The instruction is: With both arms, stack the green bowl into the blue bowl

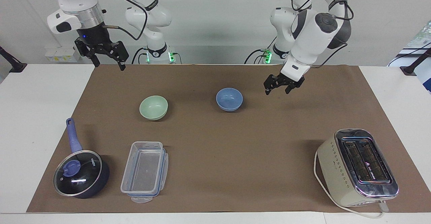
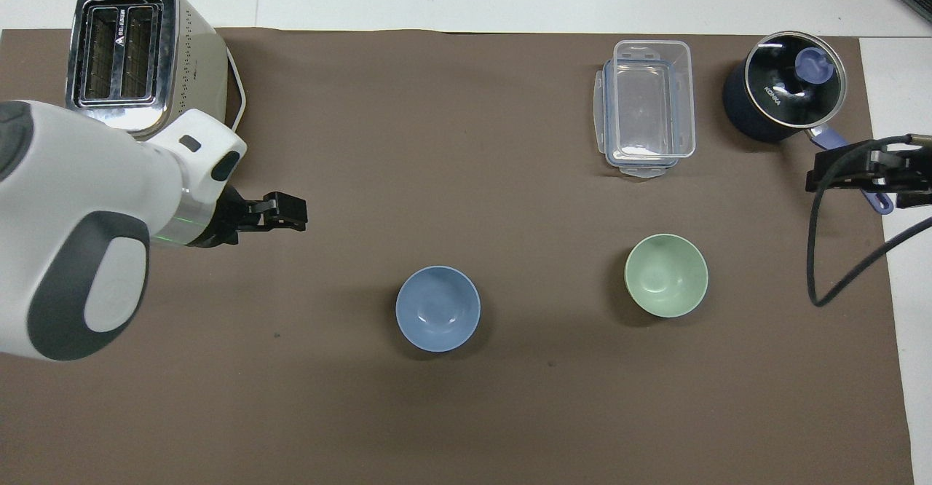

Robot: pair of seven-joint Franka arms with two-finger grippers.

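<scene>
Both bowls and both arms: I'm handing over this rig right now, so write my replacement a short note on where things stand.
Left gripper: open, empty, raised over bare mat toward the left arm's end of the table, apart from the blue bowl.
Right gripper: open, empty, waiting high over the mat's edge at the right arm's end.
Blue bowl: upright on the mat near the middle.
Green bowl: upright beside it, toward the right arm's end, untouched.
Done: nothing stacked.
Left: pick up the green bowl and set it in the blue bowl.

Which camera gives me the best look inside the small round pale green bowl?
Overhead view: it looks straight into the small round pale green bowl, showing the whole empty inside. The facing view shows the bowl slantwise, its outer wall and part of the inside.
</scene>
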